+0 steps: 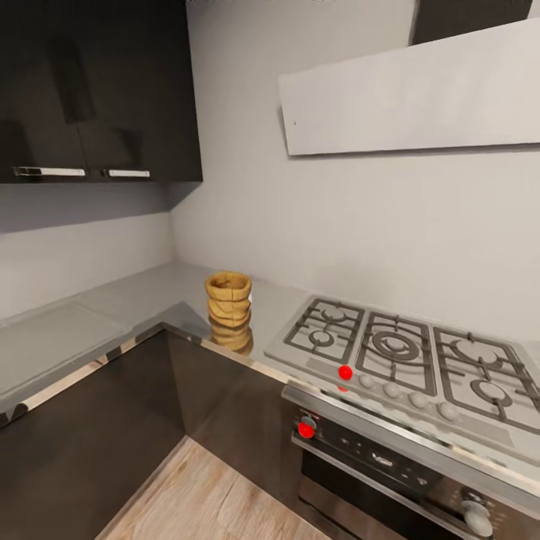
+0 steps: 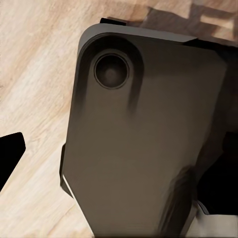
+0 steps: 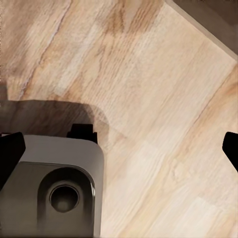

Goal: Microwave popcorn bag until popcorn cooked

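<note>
Left claw: one black fingertip visible at the frame edge over pale wood floor; opening cannot be told. Right claw: two black fingertips at opposite frame edges, spread wide, gripping nothing, touching nothing. Both wrists pointed downward at the floor, close beside the grey robot base with its round recessed fitting.

Head view: popcorn bag, upright, rolled rim open upward, standing on the steel desk in the corner run, near the front edge and just left of the gas hob, apart from it. Shiny desk edge running in an L above dark cabinets. Oven below the hob, red dots on the knob row. Open floor in the angle before the cabinets. Slanted white hood above the hob; dark wall cabinets upper left.
</note>
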